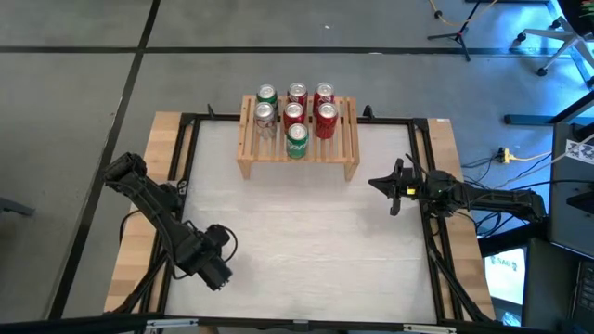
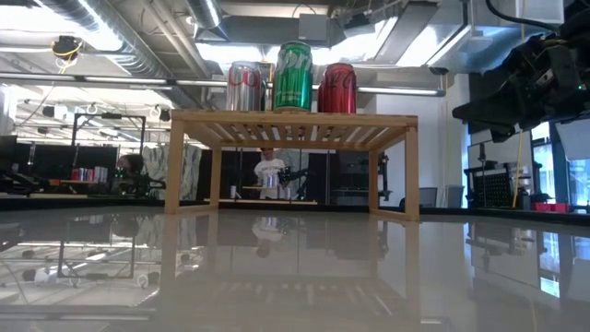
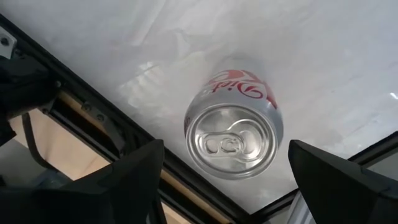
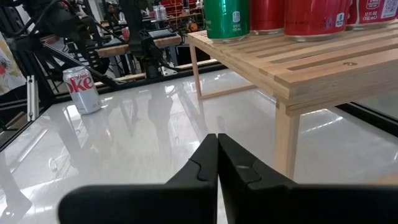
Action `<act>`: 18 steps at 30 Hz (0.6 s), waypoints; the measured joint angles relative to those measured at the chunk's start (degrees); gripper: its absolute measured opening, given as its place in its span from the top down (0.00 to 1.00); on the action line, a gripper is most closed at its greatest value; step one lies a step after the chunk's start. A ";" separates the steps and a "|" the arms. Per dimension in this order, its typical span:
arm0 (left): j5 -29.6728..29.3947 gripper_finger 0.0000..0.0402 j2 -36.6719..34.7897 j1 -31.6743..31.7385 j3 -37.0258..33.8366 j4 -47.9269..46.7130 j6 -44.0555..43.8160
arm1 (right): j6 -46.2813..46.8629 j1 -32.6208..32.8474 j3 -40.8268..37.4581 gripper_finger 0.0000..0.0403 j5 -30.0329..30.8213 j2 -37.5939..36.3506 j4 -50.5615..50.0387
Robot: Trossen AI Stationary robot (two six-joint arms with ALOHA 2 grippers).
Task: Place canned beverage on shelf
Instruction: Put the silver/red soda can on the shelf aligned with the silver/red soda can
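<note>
Your table (image 1: 306,250) carries the shelf (image 1: 299,153) at its far edge, well ahead of both claws, with seven cans (image 1: 295,113) standing on its slats; the green can (image 1: 296,141) stands nearest you. The left gripper (image 1: 219,264) hangs released directly above a silver Diet Coke can (image 3: 233,127), which stands upright on the tabletop between and below its spread fingers (image 3: 127,183), untouched. Your right gripper (image 1: 394,188) waits clenched and empty near the table's right side, the shelf's leg (image 4: 286,140) just ahead of it.
</note>
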 joint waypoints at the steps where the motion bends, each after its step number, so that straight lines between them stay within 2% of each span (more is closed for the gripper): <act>1: 0.00 0.17 0.00 0.00 0.00 -0.02 0.00 | 0.02 0.00 0.00 0.99 0.02 0.00 0.00; 18: -0.89 0.17 0.00 -0.03 0.00 -0.01 0.00 | 0.02 0.00 0.00 0.99 0.02 0.00 -0.02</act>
